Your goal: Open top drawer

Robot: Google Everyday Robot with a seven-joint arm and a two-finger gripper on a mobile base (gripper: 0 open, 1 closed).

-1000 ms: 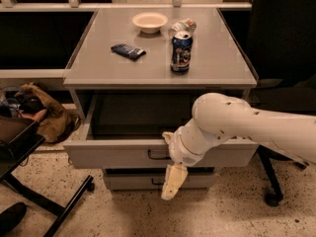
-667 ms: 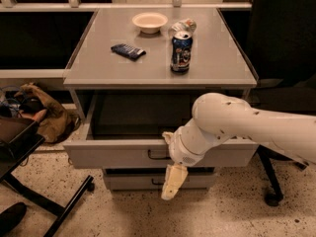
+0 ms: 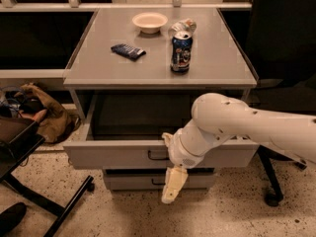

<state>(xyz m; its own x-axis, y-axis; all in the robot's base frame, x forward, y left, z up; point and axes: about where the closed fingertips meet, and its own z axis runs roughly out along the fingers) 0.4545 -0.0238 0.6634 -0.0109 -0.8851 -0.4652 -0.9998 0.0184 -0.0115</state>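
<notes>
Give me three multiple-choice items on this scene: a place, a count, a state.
1. The claw hangs: A. before the top drawer front; B. inside the top drawer; C. raised out of view.
2. Drink cans on the table: A. three; B. one; C. none.
3. The top drawer is: A. shut; B. removed; C. pulled out.
Answers: A, it dangles before that front; B, one blue can stands there; C, its dark inside shows.

The arm [image 3: 247,125] runs off the right edge, its wrist [image 3: 190,144] covering part of the handle [image 3: 155,155] on the top drawer [image 3: 108,154]; the end effector [image 3: 173,185], hanging in front of it, is in plain view.
</notes>
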